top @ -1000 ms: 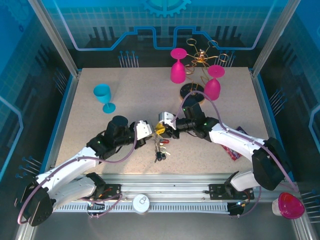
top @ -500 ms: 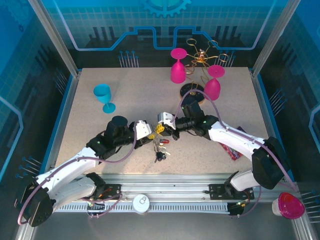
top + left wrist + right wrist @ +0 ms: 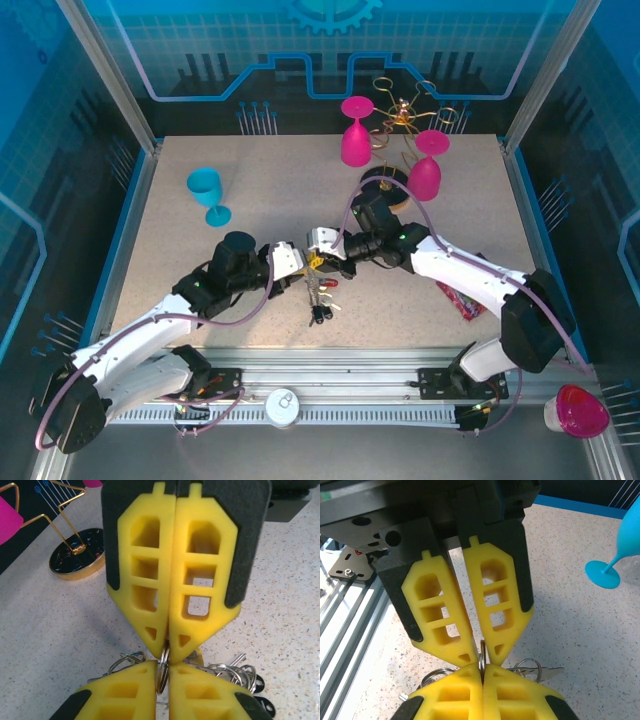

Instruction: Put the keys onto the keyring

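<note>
The left gripper (image 3: 163,672) is pressed all but shut, its yellow foam pads (image 3: 120,695) nipping the rim of a thin silver metal ring (image 3: 482,647) that stands edge-on between them. The right gripper (image 3: 481,672) meets it tip to tip from the opposite side, with its jaws fully closed on the same ring. Both therefore hold one small hoop over the middle of the speckled beige table (image 3: 230,170).

Just beside the tips, towards the arm bases, a bunch of small metal keys (image 3: 320,298) with red and black heads lies on the table, with other loose rings among them. Whether any key hangs from the pinched ring I cannot tell. Farther off stand a gold wire stand on a round dark base (image 3: 77,555) and a turquoise plastic goblet (image 3: 602,573).

The danger, I judge, is crowding. With four pads on so little wire, a twist or pull by one arm could flick the ring out of the other's grip or bend it. The soft pads may also roll it sideways, and the tips could jam together.

The ring looks slim, bright and stiff. It is probably a split coil, and slippery against foam.
</note>
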